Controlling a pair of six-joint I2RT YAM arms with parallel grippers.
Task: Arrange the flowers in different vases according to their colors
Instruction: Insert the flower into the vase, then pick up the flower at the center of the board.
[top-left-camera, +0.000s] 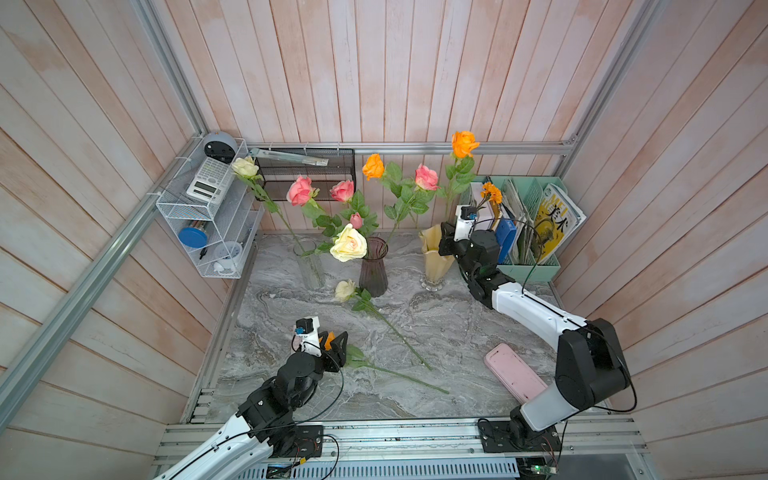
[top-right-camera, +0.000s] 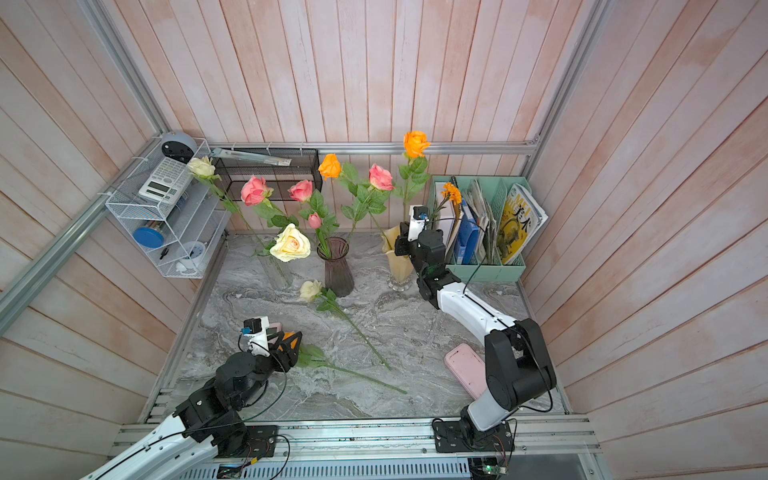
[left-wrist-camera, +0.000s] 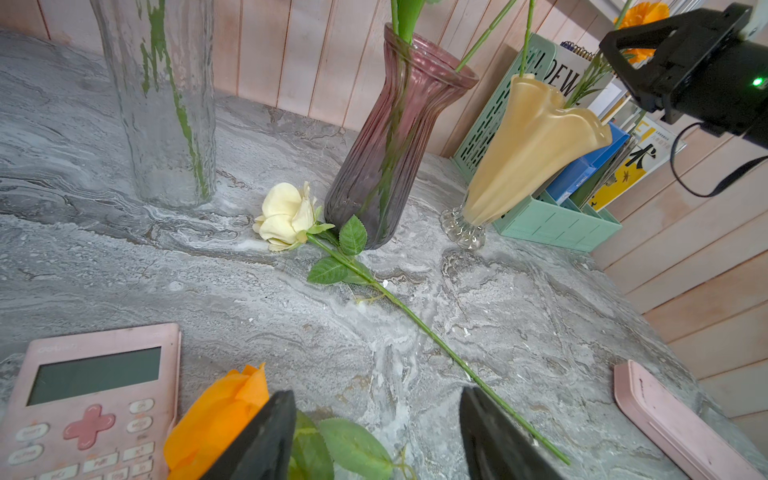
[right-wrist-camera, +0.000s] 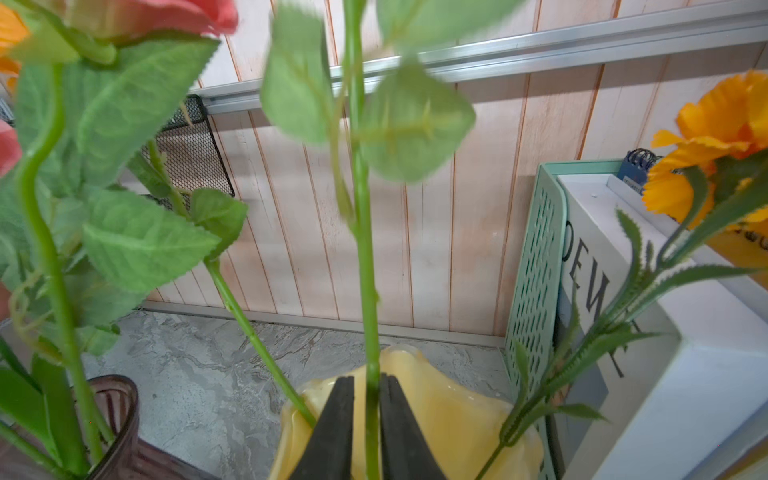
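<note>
My right gripper (right-wrist-camera: 368, 380) is at the rim of the pale yellow vase (top-left-camera: 434, 257). Its jaws stand narrowly apart around the stem of the tall orange rose (top-left-camera: 464, 143), with a slit showing on one side. An orange marigold (top-left-camera: 491, 192) leans out of the same vase. White roses (top-left-camera: 348, 243) stand in the clear glass vase (top-left-camera: 309, 266), pink roses (top-left-camera: 300, 190) in the purple vase (top-left-camera: 373, 270). A white rose (top-left-camera: 345, 289) lies on the table. My left gripper (left-wrist-camera: 376, 399) hangs open over the leaves of a lying orange rose (left-wrist-camera: 216, 419).
A pink calculator (left-wrist-camera: 91, 395) lies beside the orange rose head. A pink case (top-left-camera: 515, 372) rests near the right arm. The mint file holder (top-left-camera: 532, 232) stands to the right of the yellow vase. A white wire shelf (top-left-camera: 208, 216) and a black mesh basket (top-left-camera: 307, 174) hang on the walls.
</note>
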